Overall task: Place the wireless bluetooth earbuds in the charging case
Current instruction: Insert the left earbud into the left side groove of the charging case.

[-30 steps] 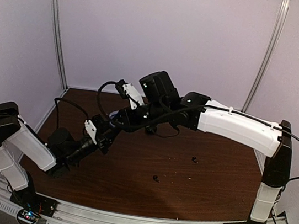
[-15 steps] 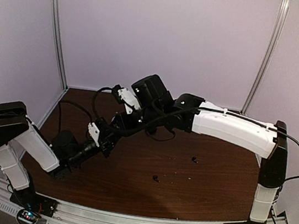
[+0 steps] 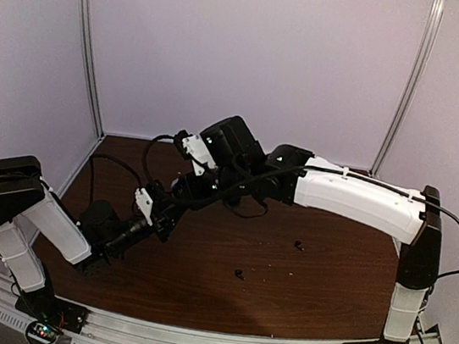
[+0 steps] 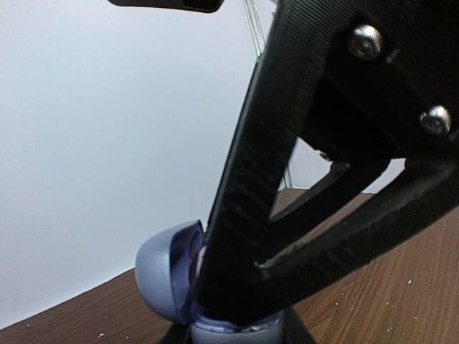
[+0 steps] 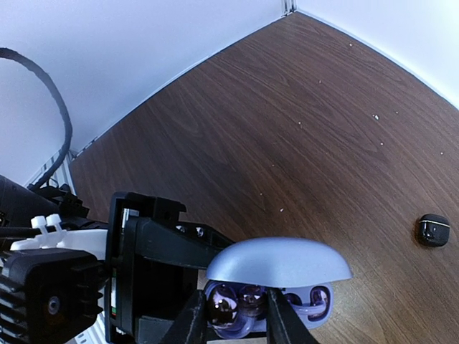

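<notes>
While the overhead camera shows only my left arm and right arm meeting above the desk and hiding what sits between them, the wrist cameras fill that in. My left fingers grip the base of a lavender case with its lid hinged open. Dark tips flank that base at the bottom edge of the left wrist view, where one of my right fingers crosses in front as a black bar. Seen from the right wrist, my right fingers are closed on a shiny lavender bud at the case's mouth, under the lid. Only the overhead view shows two black buds lying apart on the desk, right of my fingers. Only the right wrist view shows a small black object on the desk past the case. I cannot tell whether it is a bud or a case.
</notes>
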`<state>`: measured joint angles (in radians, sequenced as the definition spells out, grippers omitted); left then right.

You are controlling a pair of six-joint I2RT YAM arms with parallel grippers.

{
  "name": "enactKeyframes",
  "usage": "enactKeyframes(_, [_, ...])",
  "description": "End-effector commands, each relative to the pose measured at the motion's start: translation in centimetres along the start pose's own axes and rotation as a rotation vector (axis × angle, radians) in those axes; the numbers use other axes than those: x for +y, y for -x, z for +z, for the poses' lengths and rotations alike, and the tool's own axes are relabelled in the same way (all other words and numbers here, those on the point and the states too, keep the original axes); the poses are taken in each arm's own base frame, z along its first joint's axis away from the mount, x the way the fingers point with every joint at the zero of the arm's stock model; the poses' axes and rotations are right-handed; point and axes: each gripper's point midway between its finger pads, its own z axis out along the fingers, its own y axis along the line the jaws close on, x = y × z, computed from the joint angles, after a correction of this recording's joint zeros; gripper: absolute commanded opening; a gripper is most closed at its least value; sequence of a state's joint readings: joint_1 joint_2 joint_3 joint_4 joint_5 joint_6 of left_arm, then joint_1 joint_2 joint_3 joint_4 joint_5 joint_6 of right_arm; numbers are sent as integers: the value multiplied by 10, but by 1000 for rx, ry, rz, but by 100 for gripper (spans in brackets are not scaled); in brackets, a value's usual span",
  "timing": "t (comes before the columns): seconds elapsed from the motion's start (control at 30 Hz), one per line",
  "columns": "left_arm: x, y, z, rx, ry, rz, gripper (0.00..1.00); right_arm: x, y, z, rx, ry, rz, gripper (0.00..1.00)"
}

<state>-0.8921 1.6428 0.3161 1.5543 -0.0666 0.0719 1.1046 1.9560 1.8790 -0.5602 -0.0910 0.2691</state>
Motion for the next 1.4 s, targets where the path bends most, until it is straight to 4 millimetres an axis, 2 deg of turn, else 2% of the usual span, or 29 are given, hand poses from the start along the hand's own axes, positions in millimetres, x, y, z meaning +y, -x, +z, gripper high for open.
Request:
enactKeyframes(0.0, [12, 70, -12, -286, 44, -29, 0, -3, 15, -15, -46, -11, 15, 28])
enactKeyframes(0.57, [9, 76, -14, -310, 21, -35, 0, -5, 6, -9, -29, -11, 15, 30])
enactKeyframes(0.9, [8, 80, -16, -321, 12, -43, 0, -9, 9, -15, -44, -24, 23, 30])
enactKeyframes(1.37, [8, 83, -13, -332, 11, -49, 0, 1, 1, -9, -21, 27, 24, 33])
